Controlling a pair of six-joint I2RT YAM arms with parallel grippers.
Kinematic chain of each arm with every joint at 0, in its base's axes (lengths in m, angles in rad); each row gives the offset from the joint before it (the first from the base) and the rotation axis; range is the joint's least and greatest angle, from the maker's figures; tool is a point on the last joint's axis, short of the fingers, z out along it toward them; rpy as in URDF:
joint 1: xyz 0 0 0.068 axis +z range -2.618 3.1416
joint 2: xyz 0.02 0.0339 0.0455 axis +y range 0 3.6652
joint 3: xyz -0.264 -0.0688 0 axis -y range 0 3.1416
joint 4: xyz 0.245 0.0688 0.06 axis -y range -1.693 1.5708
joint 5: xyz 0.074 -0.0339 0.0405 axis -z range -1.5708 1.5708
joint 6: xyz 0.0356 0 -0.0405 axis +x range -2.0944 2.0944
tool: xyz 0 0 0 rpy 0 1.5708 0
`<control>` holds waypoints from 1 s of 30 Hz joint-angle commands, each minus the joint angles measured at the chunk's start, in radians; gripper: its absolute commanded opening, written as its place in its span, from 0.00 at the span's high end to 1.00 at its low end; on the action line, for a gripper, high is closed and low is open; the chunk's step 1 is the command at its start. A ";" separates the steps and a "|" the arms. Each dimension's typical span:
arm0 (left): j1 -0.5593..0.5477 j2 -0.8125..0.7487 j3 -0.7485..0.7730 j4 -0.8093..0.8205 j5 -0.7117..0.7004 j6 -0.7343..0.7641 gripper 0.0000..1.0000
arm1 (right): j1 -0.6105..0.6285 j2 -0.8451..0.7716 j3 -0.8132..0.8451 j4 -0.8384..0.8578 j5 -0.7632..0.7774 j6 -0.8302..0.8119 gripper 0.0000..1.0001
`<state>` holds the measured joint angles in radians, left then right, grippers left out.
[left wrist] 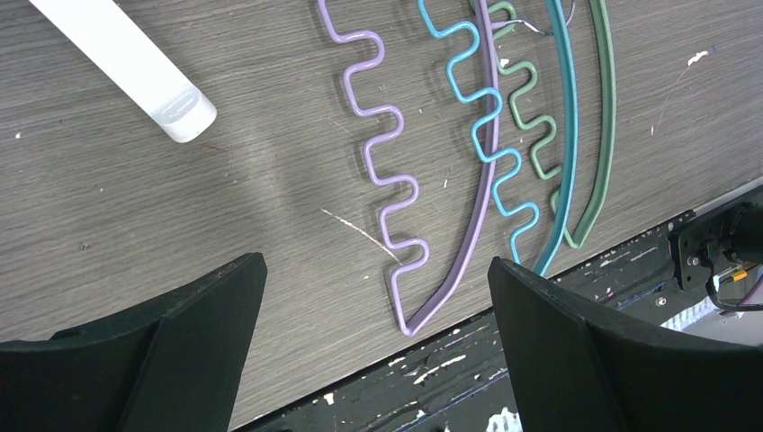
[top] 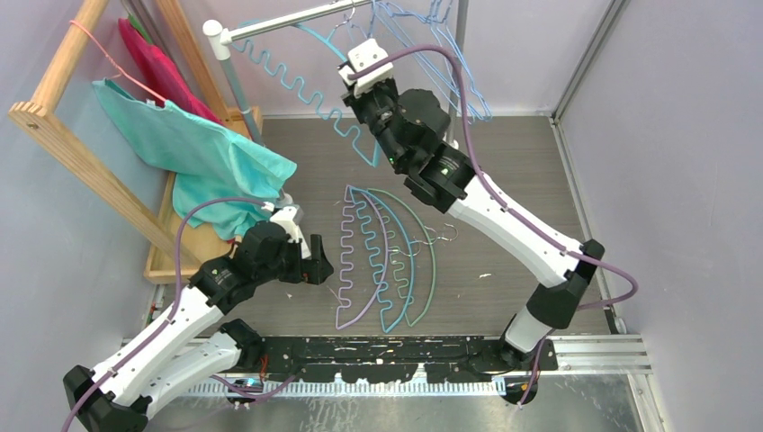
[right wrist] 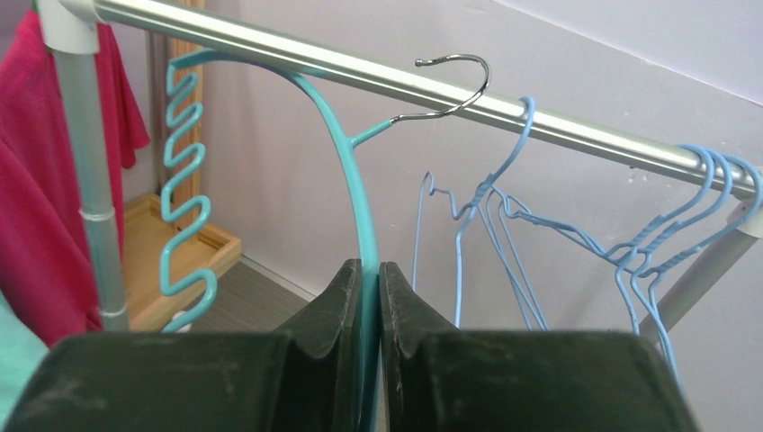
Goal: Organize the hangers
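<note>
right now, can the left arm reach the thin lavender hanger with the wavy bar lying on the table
probably yes: the left gripper hangs open just to the left of the lavender hanger, with nothing between them

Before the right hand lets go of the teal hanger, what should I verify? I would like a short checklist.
1. Right hand shut on teal hanger: ok.
2. Its metal hook curls over the rail: ok.
3. Hook bearing the weight on the rail: cannot tell.
4. Hook apart from the light blue wire hangers: ok.
5. Left hand open, not touching the lavender hanger: ok.
</note>
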<state>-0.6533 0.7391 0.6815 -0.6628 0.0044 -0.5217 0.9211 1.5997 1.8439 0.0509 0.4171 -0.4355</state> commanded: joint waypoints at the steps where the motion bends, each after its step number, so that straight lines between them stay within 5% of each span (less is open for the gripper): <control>1: 0.002 -0.014 0.015 0.042 -0.006 0.019 0.02 | 0.000 0.028 0.095 0.090 0.036 -0.072 0.99; 30: 0.001 -0.005 0.003 0.035 -0.011 0.009 0.02 | -0.345 0.080 -0.067 0.122 0.092 0.083 0.99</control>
<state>-0.6533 0.7349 0.6815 -0.6628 0.0040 -0.5224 0.6132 1.7046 1.8076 0.1150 0.4789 -0.4046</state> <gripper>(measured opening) 0.979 0.154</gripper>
